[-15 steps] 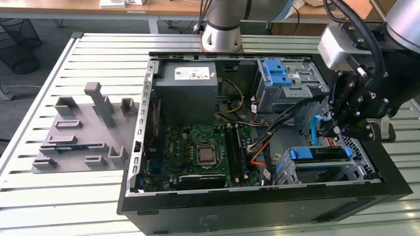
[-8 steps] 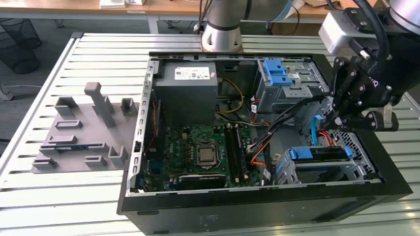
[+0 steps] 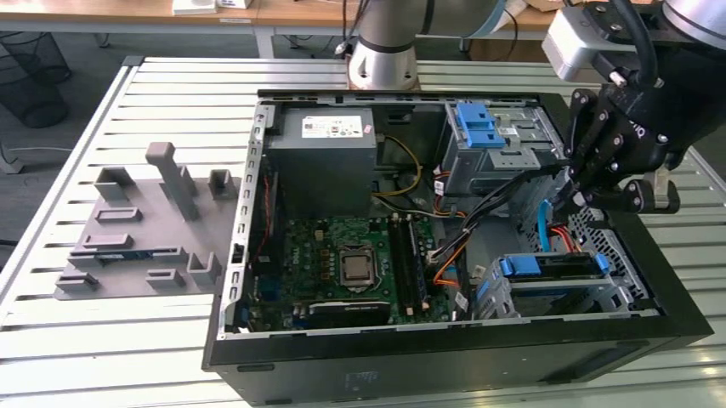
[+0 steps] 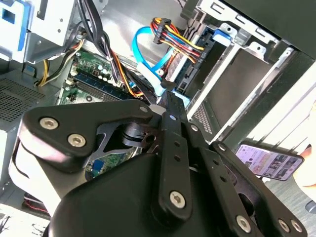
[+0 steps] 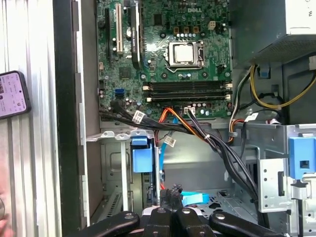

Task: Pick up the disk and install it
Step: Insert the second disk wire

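Gripper fingertips in front of cables; phone cut off by frame edge; disk label obscured inside its bay.

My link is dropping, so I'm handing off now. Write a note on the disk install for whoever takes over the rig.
Gripper: hangs over the drive cage at the exterior view's right of the open black computer case; I can't tell whether it is open or shut.
Disk: the flat drive in a blue plastic carrier sits in the metal bay below the gripper.
Done: the disk appears to be in its bay.
Left: confirm it is fully seated, which these views don't settle.
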Controlling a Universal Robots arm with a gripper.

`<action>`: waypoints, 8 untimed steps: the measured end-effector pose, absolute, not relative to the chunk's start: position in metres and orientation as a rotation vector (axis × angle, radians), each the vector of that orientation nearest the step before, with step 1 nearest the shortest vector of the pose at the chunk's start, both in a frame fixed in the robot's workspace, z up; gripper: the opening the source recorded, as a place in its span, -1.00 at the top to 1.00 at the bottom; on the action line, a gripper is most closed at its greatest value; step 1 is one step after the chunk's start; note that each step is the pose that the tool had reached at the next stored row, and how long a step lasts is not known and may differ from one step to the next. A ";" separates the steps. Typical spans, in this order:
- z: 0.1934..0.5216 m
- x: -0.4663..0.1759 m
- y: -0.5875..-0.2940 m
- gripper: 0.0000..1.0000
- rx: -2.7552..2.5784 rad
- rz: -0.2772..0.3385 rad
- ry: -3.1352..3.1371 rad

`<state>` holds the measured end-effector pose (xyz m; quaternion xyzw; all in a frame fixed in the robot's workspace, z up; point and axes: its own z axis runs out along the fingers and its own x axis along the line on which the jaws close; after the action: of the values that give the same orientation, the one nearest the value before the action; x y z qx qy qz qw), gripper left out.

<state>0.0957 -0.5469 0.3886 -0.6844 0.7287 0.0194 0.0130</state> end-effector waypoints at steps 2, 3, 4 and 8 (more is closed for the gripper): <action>0.388 0.096 -0.543 0.79 -2.131 0.060 2.273; 0.388 0.096 -0.541 0.79 -2.130 0.059 2.274; 0.388 0.096 -0.540 0.79 -2.129 0.056 2.275; 0.386 0.096 -0.538 0.65 -2.130 0.032 2.277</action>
<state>0.0956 -0.5380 0.3857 -0.6831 0.7302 0.0103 0.0116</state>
